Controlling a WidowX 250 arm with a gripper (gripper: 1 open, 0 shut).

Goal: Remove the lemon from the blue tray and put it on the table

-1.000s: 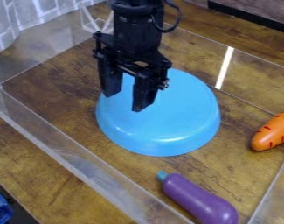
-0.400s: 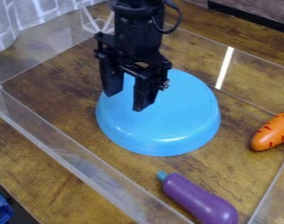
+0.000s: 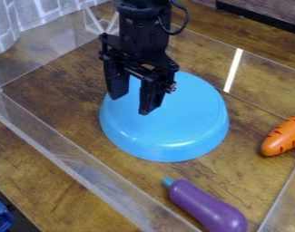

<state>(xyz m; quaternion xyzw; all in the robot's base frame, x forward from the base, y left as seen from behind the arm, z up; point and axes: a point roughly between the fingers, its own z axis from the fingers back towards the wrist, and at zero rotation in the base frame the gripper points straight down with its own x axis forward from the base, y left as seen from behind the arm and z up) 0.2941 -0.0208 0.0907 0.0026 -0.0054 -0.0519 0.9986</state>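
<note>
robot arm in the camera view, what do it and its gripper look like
The arm is matte black and chunky, with blocky, angular housings and a thin black cable looping near its top. The gripper is black too, with two blocky fingers. No markings can be made out at this size.

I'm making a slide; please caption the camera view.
Black gripper over a blue tray, orange carrot and purple eggplant nearby.

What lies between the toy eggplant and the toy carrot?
Between the toy eggplant and the toy carrot, the camera view shows only bare wood-grain table.
</note>
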